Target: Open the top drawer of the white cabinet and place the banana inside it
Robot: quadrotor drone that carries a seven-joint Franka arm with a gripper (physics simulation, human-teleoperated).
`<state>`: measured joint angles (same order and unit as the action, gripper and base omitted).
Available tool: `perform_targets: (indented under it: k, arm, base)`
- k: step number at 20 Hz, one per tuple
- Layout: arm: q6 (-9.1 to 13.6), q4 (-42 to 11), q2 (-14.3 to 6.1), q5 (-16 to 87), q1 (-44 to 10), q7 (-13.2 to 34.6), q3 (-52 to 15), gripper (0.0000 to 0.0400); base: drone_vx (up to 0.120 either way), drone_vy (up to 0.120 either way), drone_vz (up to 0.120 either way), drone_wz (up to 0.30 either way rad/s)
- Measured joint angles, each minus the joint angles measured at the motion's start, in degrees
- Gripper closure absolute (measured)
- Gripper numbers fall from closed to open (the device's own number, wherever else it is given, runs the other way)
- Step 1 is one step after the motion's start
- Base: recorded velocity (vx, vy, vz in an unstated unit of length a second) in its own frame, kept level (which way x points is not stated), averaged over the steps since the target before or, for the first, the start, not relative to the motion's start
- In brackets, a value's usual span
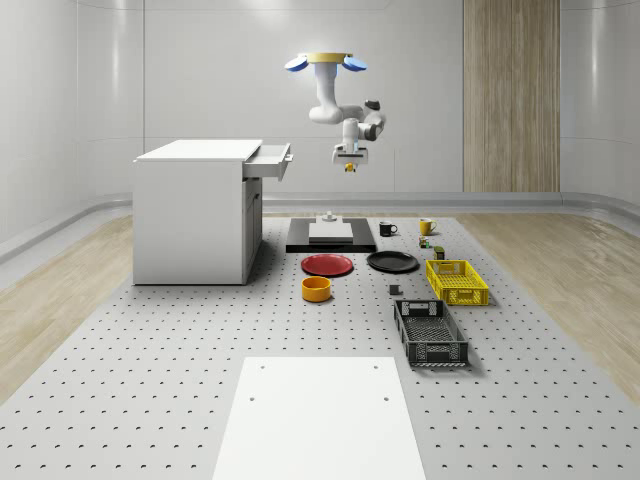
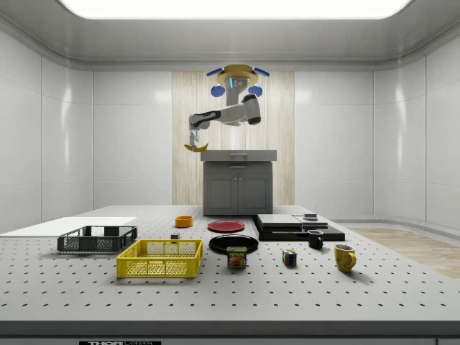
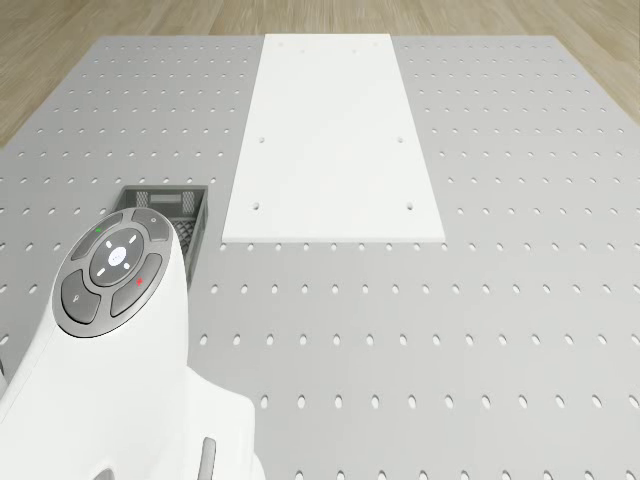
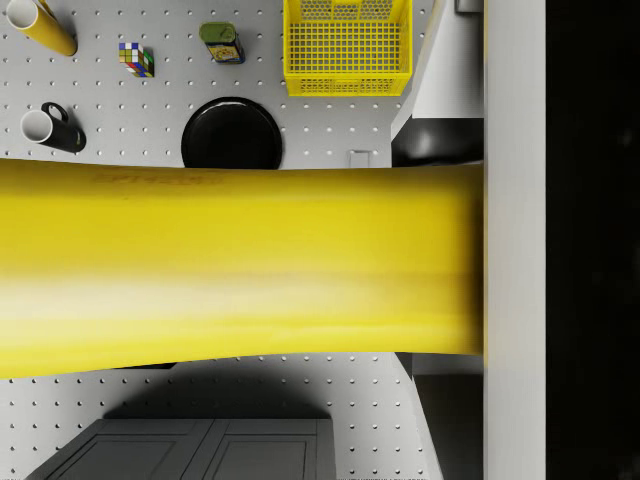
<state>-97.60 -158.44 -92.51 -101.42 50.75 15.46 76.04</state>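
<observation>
We see the drone [image 1: 327,62] hovering high in the air over the desk [image 1: 150,380], to the whole-scene view's right of the cabinet [image 1: 195,210], whose top drawer [image 1: 270,160] stands pulled out. The arm bends down from the drone, and the gripper [image 1: 350,163] hangs in mid-air near the drawer's front, apart from it and at about its height. The gripper is closed on the banana [image 2: 195,147], which in the side view curves out just beneath the fingers; in the wrist view the banana lies broad across the picture. Whether the banana is already over the drawer's opening we cannot quite tell; in the whole-scene view it seems to be beside it.
</observation>
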Motion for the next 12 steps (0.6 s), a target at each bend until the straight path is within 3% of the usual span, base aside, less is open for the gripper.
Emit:
perform_targets:
  k: [12]
  arm:
    - [0.0, 0.0, 0.0, 0.0, 0.0, 0.0, 0.0, 0.0208]
  base:
    - [-0.120, 0.000, 0.120, 0.000]
